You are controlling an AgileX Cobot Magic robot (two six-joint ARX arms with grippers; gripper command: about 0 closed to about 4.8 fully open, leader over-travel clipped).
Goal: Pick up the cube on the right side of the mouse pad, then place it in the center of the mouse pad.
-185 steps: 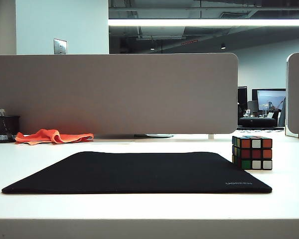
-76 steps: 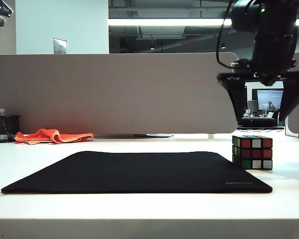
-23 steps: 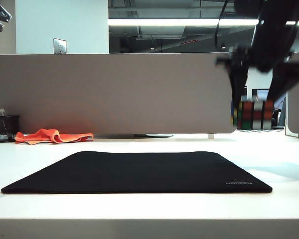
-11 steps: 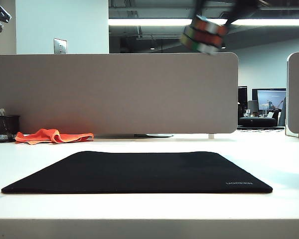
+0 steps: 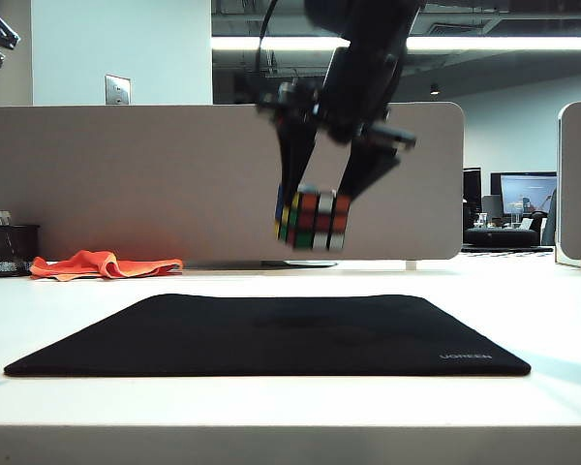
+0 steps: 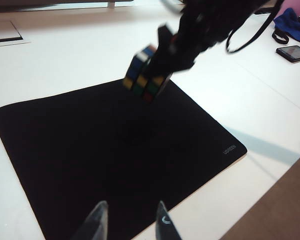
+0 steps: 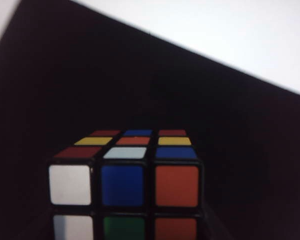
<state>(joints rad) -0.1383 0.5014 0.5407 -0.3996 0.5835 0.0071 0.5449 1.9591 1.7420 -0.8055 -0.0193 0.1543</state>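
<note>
The cube, with black edges and coloured stickers, hangs in the air above the middle of the black mouse pad. My right gripper reaches down from above and is shut on it, one finger on each side. The cube fills the right wrist view, with the mouse pad dark beneath it, and the fingers themselves do not show there. In the left wrist view the cube is blurred over the mouse pad. My left gripper stands open and empty over the pad's near edge.
An orange cloth and a black pen holder lie at the back left, in front of a grey partition. A phone and a blue bag lie on the table beyond the pad's right side.
My right gripper has carried the cube up from the table on the right and leftwards, then down over the pad's middle. The left gripper has moved and opened.
</note>
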